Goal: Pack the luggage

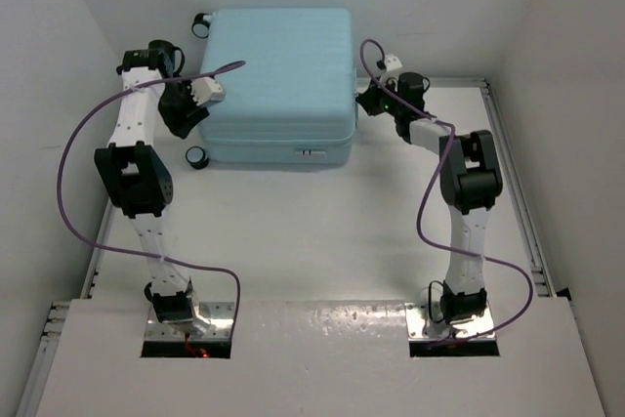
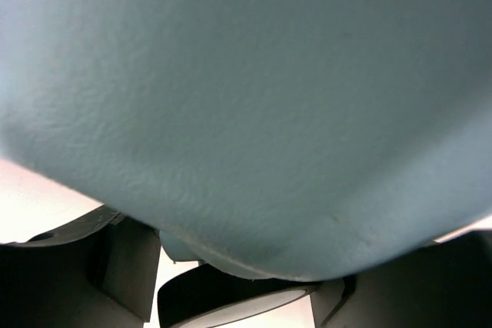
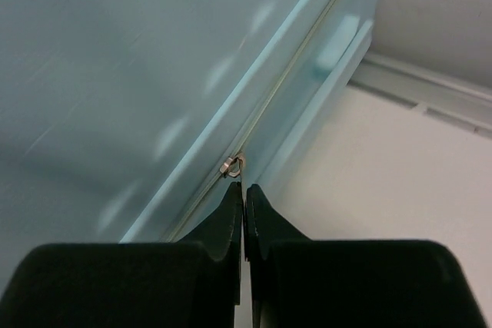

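The luggage lies flat and closed at the far middle of the table, ribbed shell up. My left gripper is at its near-left corner, just above a black-and-white wheel. In the left wrist view the shell fills the frame. The fingers stand wide apart either side of the corner, with the wheel below. My right gripper is at the luggage's right side. In the right wrist view it is shut on the metal zipper pull on the zip seam.
A second wheel sticks out at the far-left corner. A lock sits on the near side. White walls close in left, back and right. A metal rail runs along the white table at its right edge. Purple cables loop from both arms.
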### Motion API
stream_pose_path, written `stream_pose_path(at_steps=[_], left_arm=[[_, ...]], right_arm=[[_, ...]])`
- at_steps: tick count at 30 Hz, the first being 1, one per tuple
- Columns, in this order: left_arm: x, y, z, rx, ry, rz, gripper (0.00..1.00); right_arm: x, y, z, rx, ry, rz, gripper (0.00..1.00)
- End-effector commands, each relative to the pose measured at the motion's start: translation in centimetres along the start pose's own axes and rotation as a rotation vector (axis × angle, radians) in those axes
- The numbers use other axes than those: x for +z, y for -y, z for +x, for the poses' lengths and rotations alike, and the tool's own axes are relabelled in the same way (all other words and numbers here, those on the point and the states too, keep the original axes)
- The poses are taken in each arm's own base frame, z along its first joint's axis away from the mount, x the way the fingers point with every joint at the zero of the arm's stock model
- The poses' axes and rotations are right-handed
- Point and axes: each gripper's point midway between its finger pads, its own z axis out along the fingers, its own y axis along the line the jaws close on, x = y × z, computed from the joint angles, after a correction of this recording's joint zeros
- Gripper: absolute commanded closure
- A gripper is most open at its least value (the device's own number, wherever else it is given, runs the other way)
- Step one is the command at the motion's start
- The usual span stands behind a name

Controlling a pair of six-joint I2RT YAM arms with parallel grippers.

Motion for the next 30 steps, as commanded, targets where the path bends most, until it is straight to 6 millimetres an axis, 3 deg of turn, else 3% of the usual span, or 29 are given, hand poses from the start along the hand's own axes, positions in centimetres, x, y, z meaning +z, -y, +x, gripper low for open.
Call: stream_pose_path(at_steps=[1, 4, 5, 6, 7, 8, 9, 10, 11, 12, 13, 14, 15, 16, 17, 18, 20, 22, 23, 25, 28, 29, 30], left_arm=[[6.1, -9.9, -4.4, -0.027, 0.135, -0.329, 1.00], [6.2, -9.9, -5.1, -0.080, 0.178, -0.330, 1.00], [5.6, -10.3, -5.7, -0.091, 0.208, -0.349, 1.00], [6.0, -10.1, -5.8, -0.105, 0.221, -0.337, 1.00], [5.6, -10.1, -6.0, -0.137, 0.234, -0.345, 1.00], [5.3, -9.9, -6.0, -0.155, 0.243, -0.350, 1.00], [5.1, -10.2, -5.6, -0.183, 0.250, -0.361, 1.00], [5.3, -10.4, -5.8, -0.215, 0.268, -0.373, 1.00], [4.9, -10.4, -5.6, -0.229, 0.263, -0.381, 1.00], [4.7, -10.7, -5.6, -0.240, 0.265, -0.397, 1.00], [4.7, -10.7, -5.6, -0.241, 0.265, -0.397, 1.00], [4.2, -10.9, -5.4, -0.255, 0.254, -0.416, 1.00], [4.2, -10.9, -5.4, -0.264, 0.256, -0.416, 1.00], [4.2, -10.9, -5.4, -0.265, 0.256, -0.416, 0.99], [4.2, -10.9, -5.2, -0.267, 0.247, -0.423, 0.97], [4.1, -11.0, -5.6, -0.261, 0.248, -0.432, 0.85], [3.7, -11.2, -6.4, -0.251, 0.265, -0.447, 0.72], [3.5, -11.4, -6.7, -0.248, 0.259, -0.467, 0.61], [3.4, -11.7, -6.9, -0.255, 0.270, -0.478, 0.61], [3.2, -11.9, -6.9, -0.269, 0.273, -0.492, 0.60], [3.4, -11.8, -6.9, -0.287, 0.283, -0.496, 0.59], [3.1, -11.7, -6.9, -0.287, 0.284, -0.497, 0.57], [3.3, -11.8, -7.0, -0.304, 0.294, -0.502, 0.56]], right_arm=[[1.1, 8.4, -3.6, 0.002, 0.150, 0.211, 1.00], [3.3, 9.6, -4.6, 0.023, 0.212, 0.219, 1.00], [4.2, 10.1, -3.4, 0.037, 0.206, 0.228, 1.00], [5.1, 9.7, -5.2, 0.040, 0.251, 0.226, 1.00], [6.2, 11.3, -3.9, 0.061, 0.255, 0.240, 1.00], [6.6, 11.5, -6.6, 0.045, 0.335, 0.238, 1.00], [7.0, 12.0, -7.0, 0.066, 0.367, 0.258, 1.00], [8.7, 13.5, -3.0, 0.100, 0.353, 0.299, 1.00], [8.6, 13.8, -8.5, 0.066, 0.480, 0.304, 1.00], [9.3, 14.3, -8.5, 0.068, 0.487, 0.350, 1.00], [10.8, 15.5, -4.9, 0.090, 0.448, 0.382, 1.00], [10.9, 15.3, -8.2, 0.067, 0.550, 0.389, 1.00], [10.8, 14.6, -9.0, 0.037, 0.599, 0.387, 1.00], [11.3, 14.4, -6.7, 0.059, 0.557, 0.394, 0.97], [11.0, 13.8, -7.4, 0.072, 0.568, 0.389, 0.75], [11.0, 13.8, -4.6, 0.129, 0.520, 0.394, 0.63], [10.7, 13.4, -4.5, 0.153, 0.526, 0.411, 0.44], [9.4, 13.3, -5.2, 0.203, 0.526, 0.403, 0.42], [8.6, 12.9, -7.2, 0.210, 0.545, 0.369, 0.41], [7.5, 12.4, -7.2, 0.262, 0.517, 0.329, 0.41], [4.8, 11.1, -10.7, 0.337, 0.523, 0.232, 0.42], [4.1, 12.6, -9.4, 0.383, 0.465, 0.254, 0.42], [4.4, 10.9, -10.1, 0.518, 0.438, 0.127, 0.46]])
